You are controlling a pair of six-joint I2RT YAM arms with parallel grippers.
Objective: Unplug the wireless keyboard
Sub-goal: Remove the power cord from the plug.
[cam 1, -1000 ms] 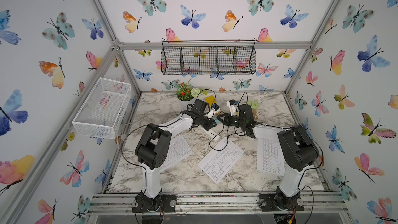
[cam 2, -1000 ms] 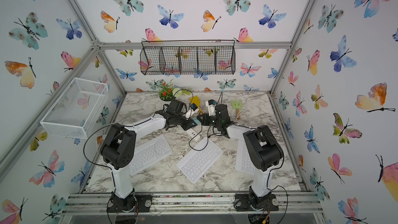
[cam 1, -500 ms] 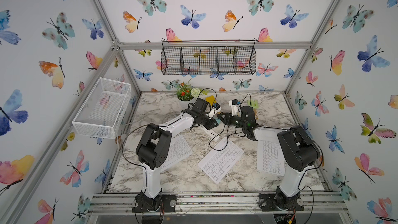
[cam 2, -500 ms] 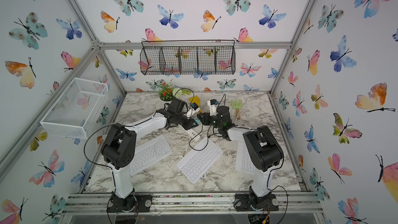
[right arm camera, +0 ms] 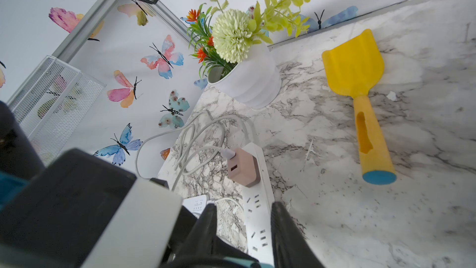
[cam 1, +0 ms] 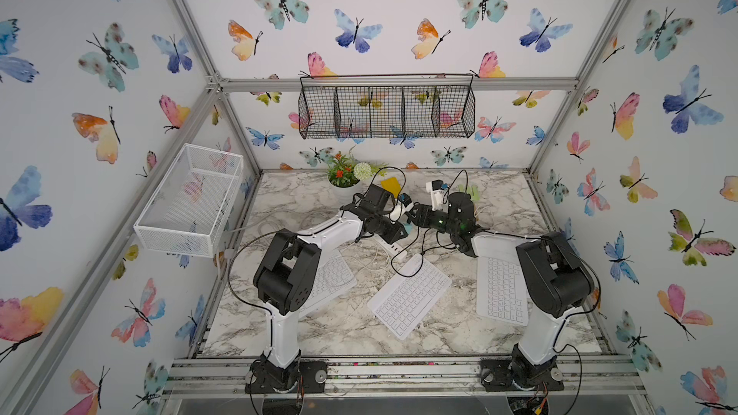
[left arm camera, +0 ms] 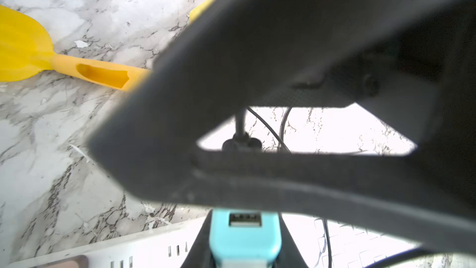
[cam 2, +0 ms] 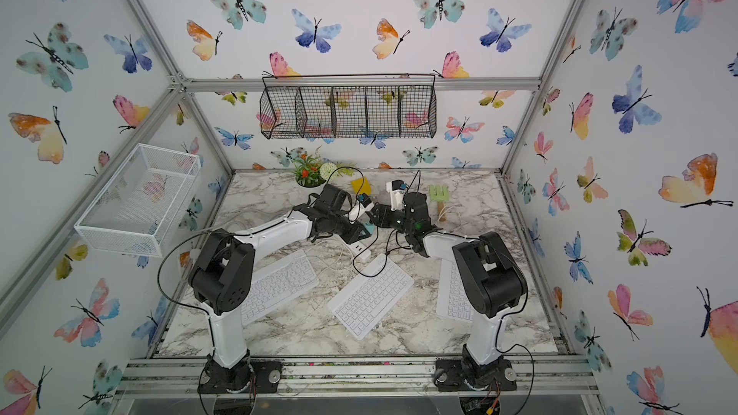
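Note:
Three white keyboards lie on the marble table. A black cable (cam 1: pixel 400 270) loops from the middle keyboard (cam 1: pixel 409 297) (cam 2: pixel 369 299). My left gripper (left arm camera: pixel 244 238) is shut on a teal charger (left arm camera: pixel 244 230) that stands on the white power strip (cam 1: pixel 393 247); the charger's USB port is empty. A black plug (left arm camera: pixel 242 143) on a black cable shows beyond it, apart from the port. My right gripper (right arm camera: pixel 243 210) hangs close beside the left one, over the power strip (right arm camera: pixel 257 202). It is open, with nothing between its fingers.
A pink charger (right arm camera: pixel 243 167) with a white cable sits further along the strip. A yellow toy shovel (right arm camera: pixel 360 94), a white flower pot (right arm camera: pixel 247 81) and a green toy rake (cam 2: pixel 439 195) lie at the back. The other keyboards (cam 1: pixel 331 281) (cam 1: pixel 501 289) lie under the arms.
My right gripper's jaws have spread from shut to open, still close to the teal charger. My left gripper has kept its hold and place.

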